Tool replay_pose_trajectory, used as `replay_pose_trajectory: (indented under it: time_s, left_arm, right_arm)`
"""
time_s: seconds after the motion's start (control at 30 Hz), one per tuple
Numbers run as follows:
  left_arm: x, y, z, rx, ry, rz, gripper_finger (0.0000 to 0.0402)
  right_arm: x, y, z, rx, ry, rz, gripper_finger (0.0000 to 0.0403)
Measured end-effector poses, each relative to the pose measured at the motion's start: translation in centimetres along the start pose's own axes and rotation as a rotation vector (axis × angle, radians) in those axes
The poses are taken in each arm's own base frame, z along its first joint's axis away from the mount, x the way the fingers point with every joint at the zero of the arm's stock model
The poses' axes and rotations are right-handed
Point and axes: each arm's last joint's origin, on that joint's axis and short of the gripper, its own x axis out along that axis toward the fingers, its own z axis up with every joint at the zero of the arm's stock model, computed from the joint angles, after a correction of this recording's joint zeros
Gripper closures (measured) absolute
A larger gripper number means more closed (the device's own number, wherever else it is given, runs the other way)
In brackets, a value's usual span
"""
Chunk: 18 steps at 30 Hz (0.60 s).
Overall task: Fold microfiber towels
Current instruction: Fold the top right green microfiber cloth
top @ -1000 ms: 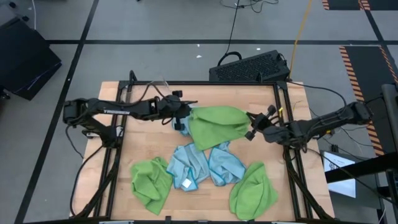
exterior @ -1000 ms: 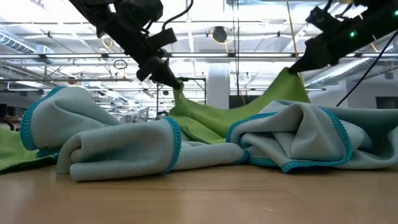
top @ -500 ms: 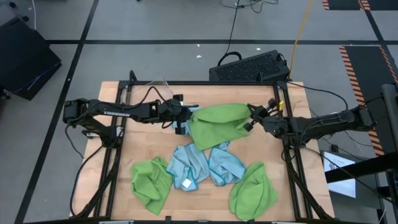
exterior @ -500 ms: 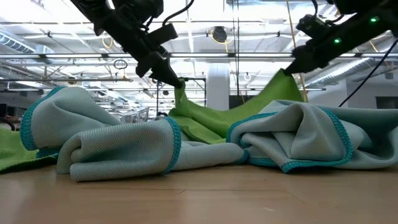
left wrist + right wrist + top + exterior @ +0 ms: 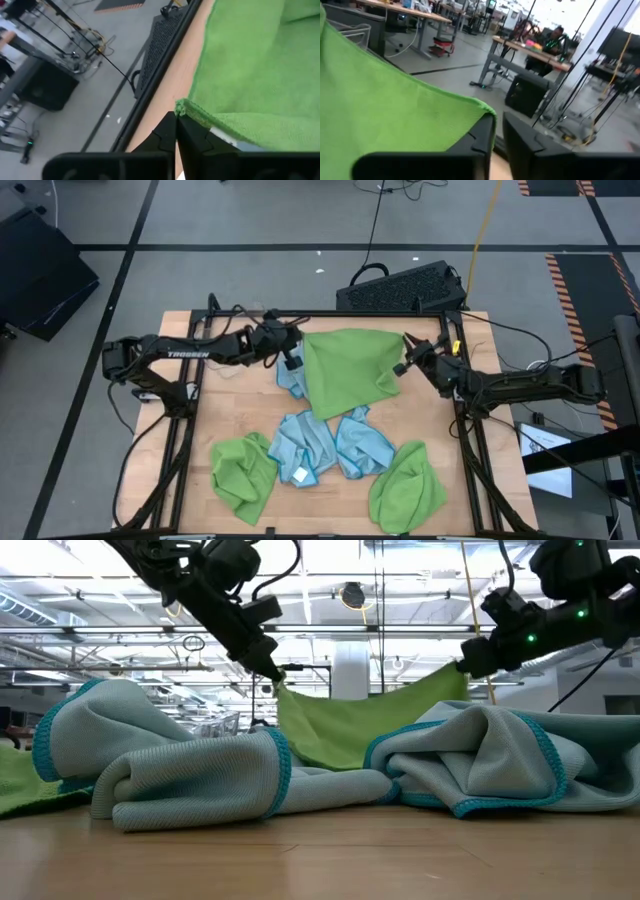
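green towel (image 5: 350, 370) stretched between left gripper (image 5: 292, 356), right gripper (image 5: 408, 360)

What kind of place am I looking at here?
Probably a robotics lab or workshop: a framed wooden table carries two robot arms, worktables stand in the room behind, and cables trail over the grey floor.

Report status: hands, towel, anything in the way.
Left hand shut on green towel, far corner. Right hand at the opposite corner, grip unclear. Towel stretched between them above the table. Blue towel partly underneath; other towels nearer front.
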Motion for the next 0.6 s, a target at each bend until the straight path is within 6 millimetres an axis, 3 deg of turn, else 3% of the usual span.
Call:
replay_pose_trajectory:
  time_s: [0.3,0.5,0.6]
  left_arm:
    - [0.2,0.3,-0.1,-0.062,-0.014,-0.071,0.0372]
    - [0.2,0.2,-0.3,-0.078,0.003,-0.092,0.0365]
    - [0.2,0.2,-0.4,-0.077,0.010,-0.094,0.0364]
  right_arm:
    - [-0.4,0.7,-1.1,0.114,0.084,0.092,0.0236]
    - [-0.6,0.7,-2.6,0.181,0.211,0.094,0.0207]
    - [-0.7,1.1,-2.9,0.241,0.257,0.211,0.0203]
